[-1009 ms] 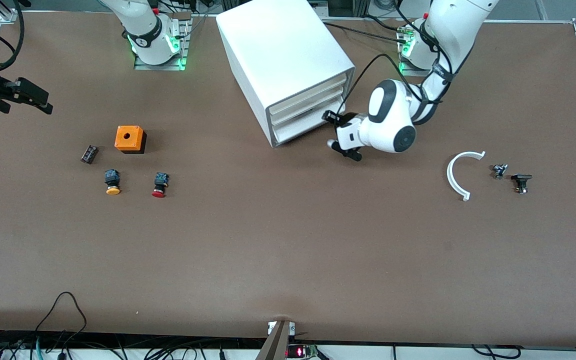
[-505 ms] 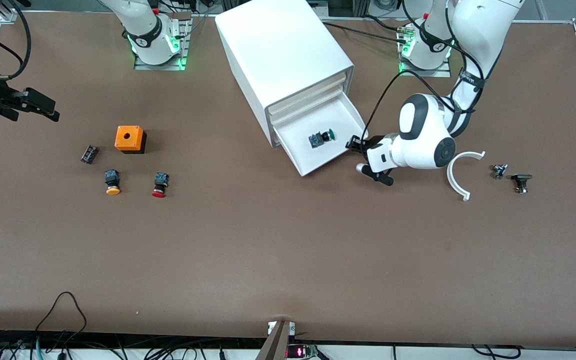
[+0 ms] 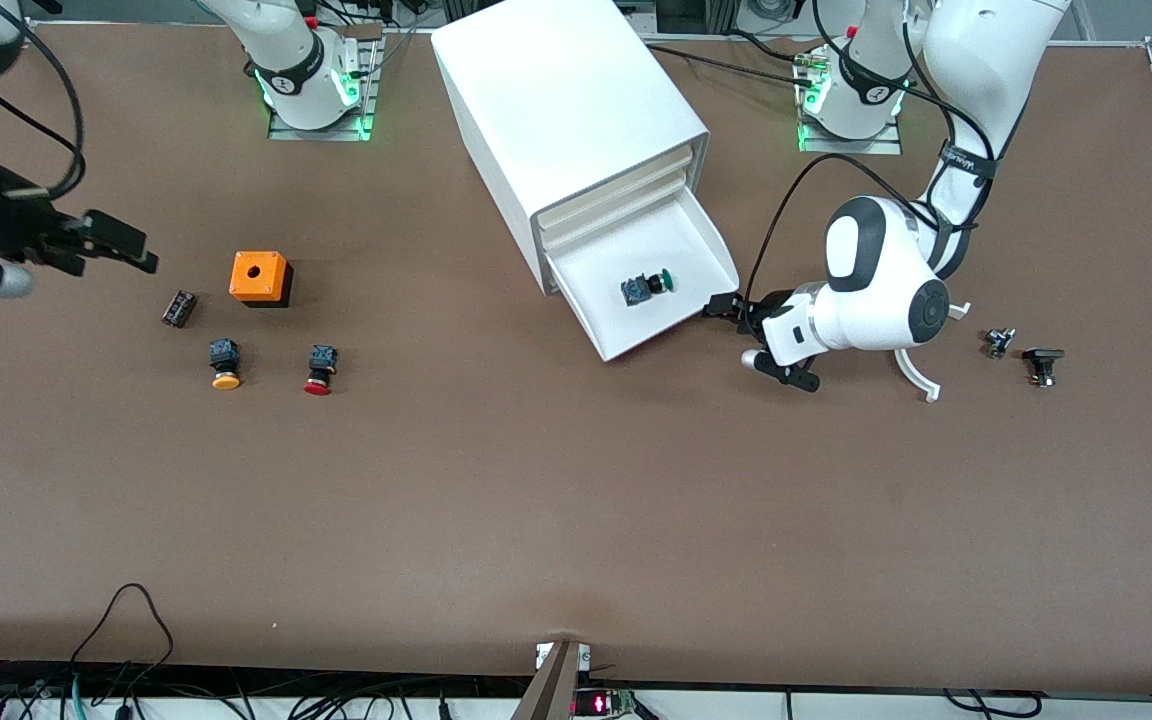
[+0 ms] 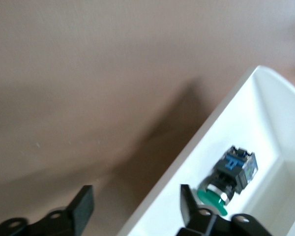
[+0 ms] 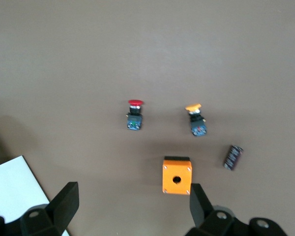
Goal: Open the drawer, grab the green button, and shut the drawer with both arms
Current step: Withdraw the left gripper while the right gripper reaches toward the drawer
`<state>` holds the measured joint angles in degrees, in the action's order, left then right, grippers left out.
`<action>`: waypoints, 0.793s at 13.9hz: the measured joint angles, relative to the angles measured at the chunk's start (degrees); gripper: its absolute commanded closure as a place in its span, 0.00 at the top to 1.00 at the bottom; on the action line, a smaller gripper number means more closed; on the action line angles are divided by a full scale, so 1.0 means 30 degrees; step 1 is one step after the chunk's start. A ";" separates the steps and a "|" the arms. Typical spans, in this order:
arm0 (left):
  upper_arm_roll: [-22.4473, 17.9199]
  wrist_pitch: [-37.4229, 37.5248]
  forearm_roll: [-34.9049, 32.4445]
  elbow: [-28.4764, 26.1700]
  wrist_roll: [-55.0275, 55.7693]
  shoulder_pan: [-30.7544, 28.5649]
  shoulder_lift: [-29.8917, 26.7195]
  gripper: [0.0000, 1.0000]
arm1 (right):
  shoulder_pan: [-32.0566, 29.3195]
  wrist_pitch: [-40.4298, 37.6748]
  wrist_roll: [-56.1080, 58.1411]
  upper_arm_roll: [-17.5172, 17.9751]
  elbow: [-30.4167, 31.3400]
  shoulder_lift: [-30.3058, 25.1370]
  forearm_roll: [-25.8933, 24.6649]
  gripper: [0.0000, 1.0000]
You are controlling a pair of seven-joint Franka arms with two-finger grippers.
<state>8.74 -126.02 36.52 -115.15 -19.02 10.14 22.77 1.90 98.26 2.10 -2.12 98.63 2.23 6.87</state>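
The white cabinet (image 3: 566, 110) stands in the middle of the table. Its lowest drawer (image 3: 606, 320) is pulled out. The green-capped button (image 3: 646, 287) lies on its side in the drawer and also shows in the left wrist view (image 4: 232, 176). My left gripper (image 3: 754, 340) is open and low beside the drawer's front corner. In the left wrist view the drawer's front wall (image 4: 206, 142) runs between the open fingers of the left gripper (image 4: 135, 209). My right gripper (image 3: 131, 250) is open and empty, in the air at the right arm's end of the table.
An orange box (image 3: 259, 276), a small black part (image 3: 178, 307), an orange-capped button (image 3: 225, 363) and a red-capped button (image 3: 319, 369) lie toward the right arm's end. A white curved piece (image 3: 921, 380) and two small parts (image 3: 998, 342) (image 3: 1042, 364) lie toward the left arm's end.
The left gripper has drawn back from the cabinet and the lowest drawer has slid out, showing the green button. The right gripper has moved in toward the orange box.
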 measured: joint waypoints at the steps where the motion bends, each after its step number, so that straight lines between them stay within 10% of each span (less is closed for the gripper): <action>1: -0.0129 -0.0793 -0.0257 0.0115 0.0105 -0.0129 -0.0440 1.00 | 0.0496 0.0354 -0.0001 0.0019 -0.0202 0.0476 0.0001 1.00; 5: -0.2130 -0.0828 -0.1313 0.0498 0.0175 -0.1518 -0.4344 1.00 | 0.2391 0.1020 -0.0049 0.0069 -0.1574 0.2234 0.0015 1.00; 11: -0.4336 0.7683 -0.9767 0.3186 0.0286 -0.2374 -0.8755 1.00 | 0.5283 0.3666 0.0758 0.0883 -0.3489 0.4746 0.0142 1.00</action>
<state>-4.27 -102.97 7.22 -105.60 -18.16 3.01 -3.49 17.75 109.25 4.38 0.53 88.17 16.47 7.30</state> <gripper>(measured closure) 0.000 0.000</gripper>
